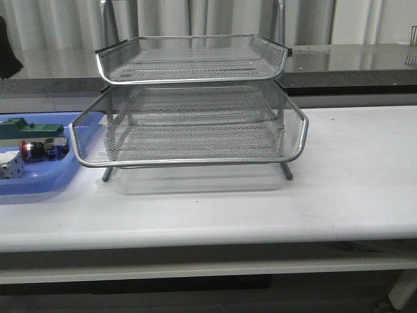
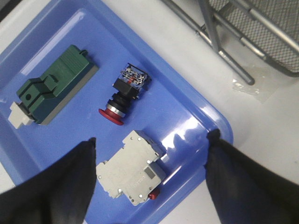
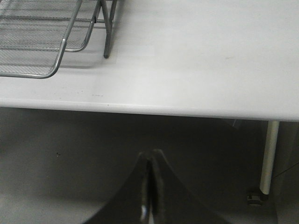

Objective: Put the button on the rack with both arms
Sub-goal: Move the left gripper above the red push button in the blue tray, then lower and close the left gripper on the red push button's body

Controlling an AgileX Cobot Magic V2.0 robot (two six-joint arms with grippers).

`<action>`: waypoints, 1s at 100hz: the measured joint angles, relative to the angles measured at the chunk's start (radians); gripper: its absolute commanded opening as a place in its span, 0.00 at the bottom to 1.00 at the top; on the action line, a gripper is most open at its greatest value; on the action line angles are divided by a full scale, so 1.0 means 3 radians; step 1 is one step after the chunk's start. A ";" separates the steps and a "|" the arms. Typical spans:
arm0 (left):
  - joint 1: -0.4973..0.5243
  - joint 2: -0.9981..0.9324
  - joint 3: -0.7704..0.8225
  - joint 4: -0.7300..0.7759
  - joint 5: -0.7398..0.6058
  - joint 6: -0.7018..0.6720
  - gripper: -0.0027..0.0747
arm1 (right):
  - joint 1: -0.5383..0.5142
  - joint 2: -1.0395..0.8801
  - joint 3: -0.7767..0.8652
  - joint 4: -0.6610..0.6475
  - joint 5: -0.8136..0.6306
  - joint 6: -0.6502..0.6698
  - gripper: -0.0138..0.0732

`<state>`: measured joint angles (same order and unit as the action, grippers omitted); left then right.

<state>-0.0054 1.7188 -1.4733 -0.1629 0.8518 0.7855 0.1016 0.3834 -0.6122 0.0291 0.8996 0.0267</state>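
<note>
The button [image 2: 124, 95], with red head, black body and clear rear, lies on its side in the blue tray [image 2: 187, 116]; it also shows in the front view [image 1: 40, 149] at the far left. The silver wire-mesh rack [image 1: 189, 124] stands mid-table; its leg and corner show in the left wrist view [image 2: 233, 65] and the right wrist view [image 3: 51, 42]. My left gripper [image 2: 152, 142] is open above the tray, its jaws either side of a white block, apart from the button. My right gripper [image 3: 150, 156] is shut and empty, higher than the table top. Only the tip of my left gripper shows in the front view.
A green block [image 2: 53, 84] and a white block [image 2: 133, 168] lie in the blue tray beside the button. The white table [image 1: 352, 169] stretches right of the rack. A table leg [image 3: 268, 158] shows in the right wrist view.
</note>
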 measured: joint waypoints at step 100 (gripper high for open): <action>-0.0041 0.1772 -0.1531 0.0411 0.0403 0.0002 0.66 | 0.0000 0.0000 0.0000 0.0000 0.0000 0.0000 0.08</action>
<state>-0.0178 2.2503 -1.9326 -0.0394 0.9727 0.7859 0.1016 0.3834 -0.6122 0.0291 0.8996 0.0267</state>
